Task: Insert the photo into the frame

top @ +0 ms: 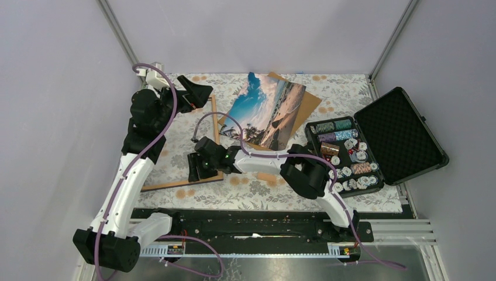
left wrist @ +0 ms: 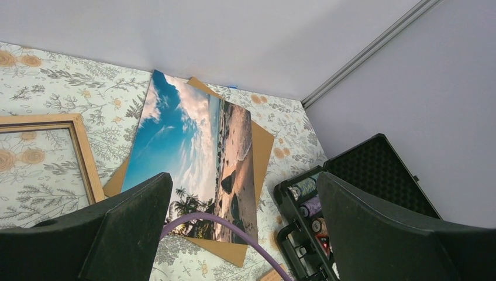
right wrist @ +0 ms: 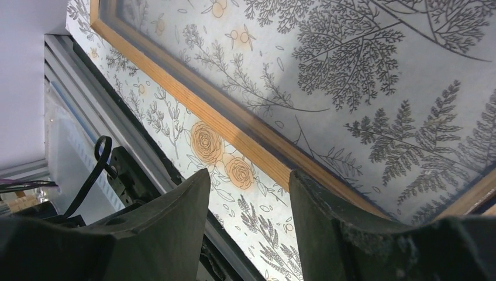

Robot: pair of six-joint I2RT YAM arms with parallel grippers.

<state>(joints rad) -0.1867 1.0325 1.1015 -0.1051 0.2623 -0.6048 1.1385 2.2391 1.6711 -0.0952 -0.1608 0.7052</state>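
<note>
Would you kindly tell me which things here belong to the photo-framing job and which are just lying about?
For the job: photo; frame; brown board under the photo, probably the backing.
Lying about: open black case; poker chips inside it.

backing board: flat on floral cloth; black case: open; chips inside

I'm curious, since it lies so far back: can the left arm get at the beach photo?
Probably yes. The left tool hangs open, facing the photo; only the flat rim of the frame lies between them.
</note>
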